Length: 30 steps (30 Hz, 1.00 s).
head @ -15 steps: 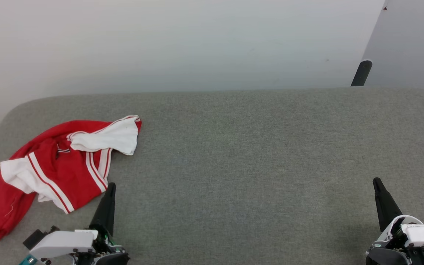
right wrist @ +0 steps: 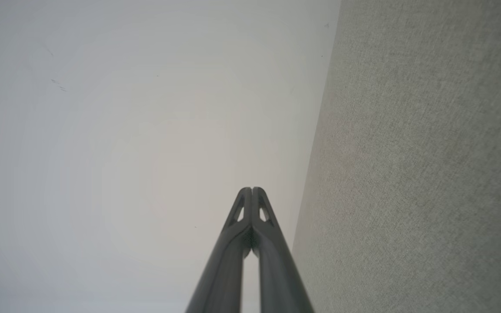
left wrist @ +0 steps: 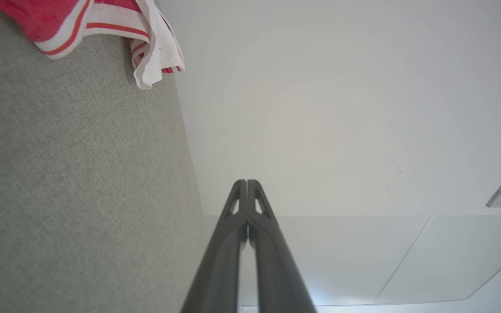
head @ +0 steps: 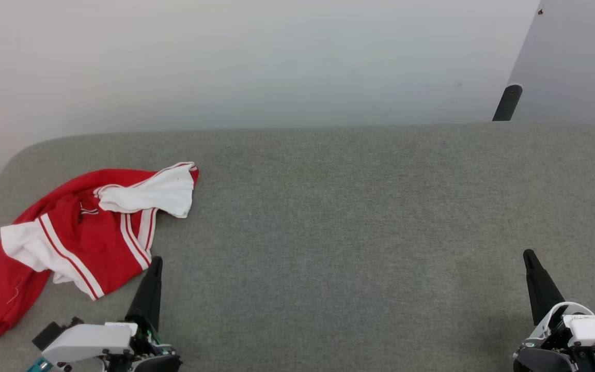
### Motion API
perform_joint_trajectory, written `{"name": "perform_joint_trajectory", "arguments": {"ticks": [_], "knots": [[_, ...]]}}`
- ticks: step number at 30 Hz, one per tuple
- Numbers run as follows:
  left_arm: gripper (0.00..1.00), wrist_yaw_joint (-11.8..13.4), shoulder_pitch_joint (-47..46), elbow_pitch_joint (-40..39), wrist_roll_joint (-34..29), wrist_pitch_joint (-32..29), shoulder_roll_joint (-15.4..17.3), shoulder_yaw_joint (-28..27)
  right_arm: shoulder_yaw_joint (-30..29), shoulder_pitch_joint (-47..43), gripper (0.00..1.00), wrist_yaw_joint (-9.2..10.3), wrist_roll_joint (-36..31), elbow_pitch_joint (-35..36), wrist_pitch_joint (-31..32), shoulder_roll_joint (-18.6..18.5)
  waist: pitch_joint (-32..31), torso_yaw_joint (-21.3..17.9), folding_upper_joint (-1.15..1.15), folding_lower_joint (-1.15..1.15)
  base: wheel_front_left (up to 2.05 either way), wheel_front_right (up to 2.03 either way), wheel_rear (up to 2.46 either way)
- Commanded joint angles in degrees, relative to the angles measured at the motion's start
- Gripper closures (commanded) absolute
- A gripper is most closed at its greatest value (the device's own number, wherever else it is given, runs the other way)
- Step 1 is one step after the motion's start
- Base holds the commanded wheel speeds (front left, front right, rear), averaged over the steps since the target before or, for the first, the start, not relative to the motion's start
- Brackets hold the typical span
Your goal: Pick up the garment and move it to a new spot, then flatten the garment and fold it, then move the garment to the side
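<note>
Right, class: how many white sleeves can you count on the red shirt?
2. One sleeve lies at the far right corner of the garment; the other sleeve sits on its left side, nearer the robot. Folds may hide parts.

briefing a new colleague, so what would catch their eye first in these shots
The crumpled red jersey T-shirt with white sleeves stands out at the left end of the grey fabric surface. The left gripper, shut, points up close beside it; the right gripper, also shut, sits far off at the lower right.

Dark tapered fingers, white wrist housings, teal trim
</note>
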<state>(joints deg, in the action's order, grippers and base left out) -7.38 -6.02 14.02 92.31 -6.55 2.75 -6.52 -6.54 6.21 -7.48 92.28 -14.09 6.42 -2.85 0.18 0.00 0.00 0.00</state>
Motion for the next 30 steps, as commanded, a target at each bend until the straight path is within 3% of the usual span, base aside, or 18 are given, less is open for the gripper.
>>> {"name": "perform_joint_trajectory", "arguments": {"ticks": [1, 30], "knots": [[1.0, -0.3, -0.5, 0.0, 0.2, -0.1, 0.1, -0.1, 0.0, 0.1, 1.0, -0.03, 0.3, 0.0, 0.2, 0.1, 0.0, 0.0, 0.0, 0.0, 0.0, 0.0, 0.0], [1.0, -0.3, -0.5, 0.0, 0.2, -0.1, 0.1, -0.1, 0.0, 0.1, 1.0, -0.03, 0.3, 0.0, 0.2, 0.1, 0.0, 0.0, 0.0, 0.0, 0.0, 0.0, 0.0]]}}
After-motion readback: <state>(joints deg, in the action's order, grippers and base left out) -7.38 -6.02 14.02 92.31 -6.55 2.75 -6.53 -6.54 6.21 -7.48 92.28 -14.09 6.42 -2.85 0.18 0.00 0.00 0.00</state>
